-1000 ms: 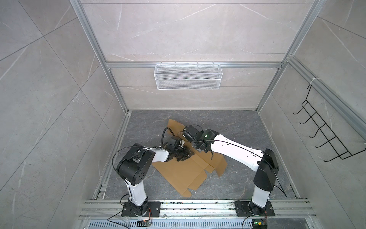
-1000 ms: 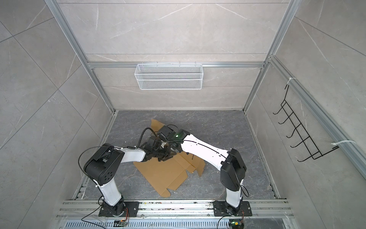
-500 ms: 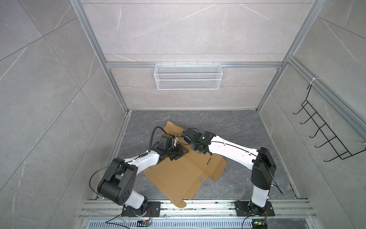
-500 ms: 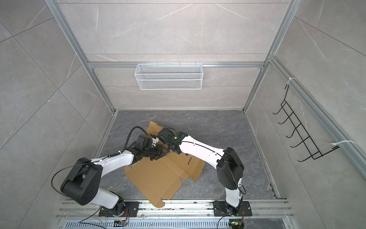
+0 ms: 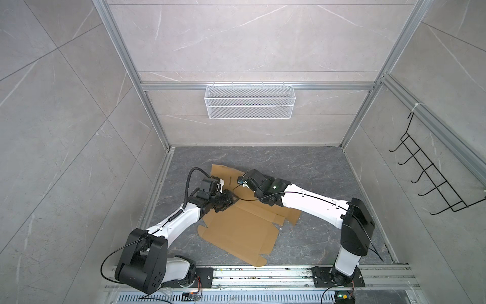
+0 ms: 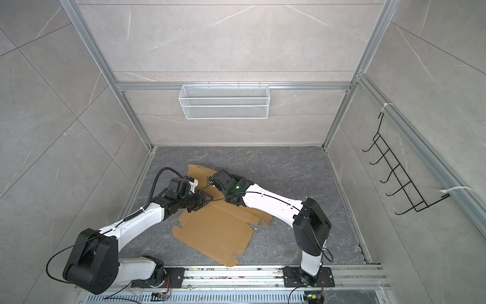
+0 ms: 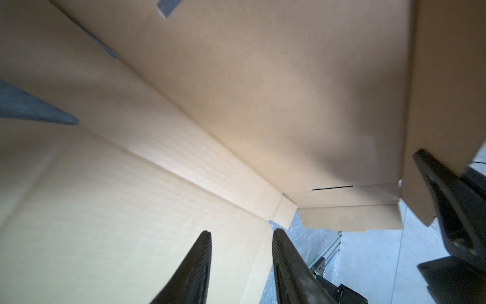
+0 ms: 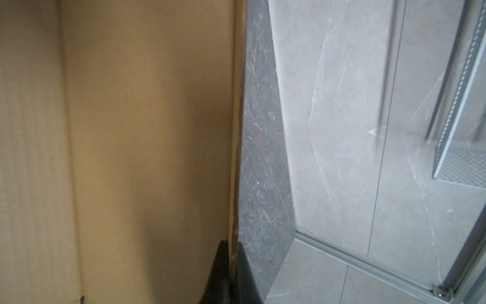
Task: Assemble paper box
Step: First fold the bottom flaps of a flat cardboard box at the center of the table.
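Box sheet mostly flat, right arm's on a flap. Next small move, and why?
Probably press the left gripper down onto the paper box beside the crease. Its jaws are open and empty just over the panel, while the right gripper is shut on the far flap edge. Pinning the base should let that flap fold instead of dragging the sheet.

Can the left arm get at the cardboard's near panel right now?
Probably yes: the left gripper is open over the paper box, whose near panel lies flat and bare; the right gripper pinches only a far edge.
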